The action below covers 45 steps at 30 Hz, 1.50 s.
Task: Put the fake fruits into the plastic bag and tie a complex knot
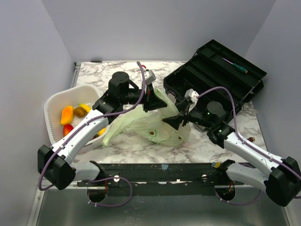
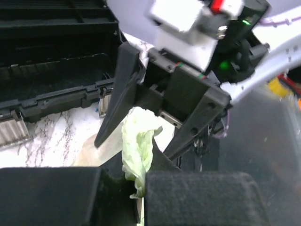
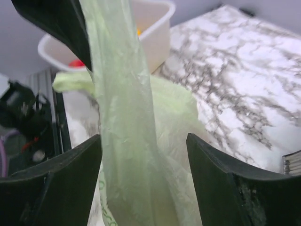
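Left fingers (image 2: pixel 197 197) are pressed together on a twisted strip of the plastic bag (image 1: pixel 141 125), holding that pale green strip up above the table (image 1: pixel 141 147). Right fingers (image 3: pixel 225 188) stand apart, and the stretched strip runs straight up between them, close against the one on the left of the wrist view, with nothing pinched there. The bag's body slumps on the marble between the two arms. Over on the left, fake fruits (image 1: pixel 67 114) sit in the white basket (image 1: pixel 51 101): orange, yellow, red. The black toolbox (image 1: pixel 211 75) lies open at the far right.
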Tool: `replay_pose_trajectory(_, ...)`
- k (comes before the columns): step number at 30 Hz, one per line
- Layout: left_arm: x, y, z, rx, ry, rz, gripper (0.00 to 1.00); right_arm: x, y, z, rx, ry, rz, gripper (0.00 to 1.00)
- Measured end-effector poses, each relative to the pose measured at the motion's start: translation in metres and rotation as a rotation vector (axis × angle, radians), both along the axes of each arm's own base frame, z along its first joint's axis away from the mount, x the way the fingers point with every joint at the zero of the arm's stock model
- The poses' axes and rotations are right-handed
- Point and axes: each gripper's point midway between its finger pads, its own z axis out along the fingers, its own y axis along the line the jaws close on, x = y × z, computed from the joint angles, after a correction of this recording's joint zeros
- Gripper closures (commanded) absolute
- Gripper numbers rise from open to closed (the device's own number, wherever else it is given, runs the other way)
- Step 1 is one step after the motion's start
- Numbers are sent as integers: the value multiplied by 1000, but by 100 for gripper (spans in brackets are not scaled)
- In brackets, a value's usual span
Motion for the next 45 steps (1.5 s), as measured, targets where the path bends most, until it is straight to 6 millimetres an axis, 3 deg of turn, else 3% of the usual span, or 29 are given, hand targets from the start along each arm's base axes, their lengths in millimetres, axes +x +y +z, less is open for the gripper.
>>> replay_pose_trajectory(2,7,0,1,-10,52,56,100,5,-6,17,65,-1,-71,8)
replay_pose_trajectory(5,18,1,4,-24,119,141,100,14,-10,39,155,8,-151,0)
replay_pose_trajectory(11,34,4,4,-30,229,274,100,29,5,45,204,31,-256,0)
replay_pose_trajectory(17,46,5,16,-45,279,362,100,45,21,50,209,-15,-318,0)
replay_pose_trajectory(24,50,5,15,-55,327,398,100,84,27,56,197,-98,-483,1)
replay_pose_trajectory(28,53,6,14,-59,350,420,100,98,30,37,161,-101,-525,15)
replay_pose_trajectory(32,55,7,11,-53,368,442,100,101,33,18,116,-112,-523,40)
replay_pose_trajectory(35,59,12,5,-37,386,471,100,91,32,-4,70,-133,-474,53)
replay_pose_trajectory(38,64,19,-1,-18,407,503,100,73,31,-37,1,-150,-395,85)
replay_pose_trajectory(40,65,24,-8,4,430,519,100,62,31,-50,-25,-170,-342,97)
replay_pose_trajectory(45,69,35,-18,37,447,539,100,46,33,-49,-28,-237,-259,99)
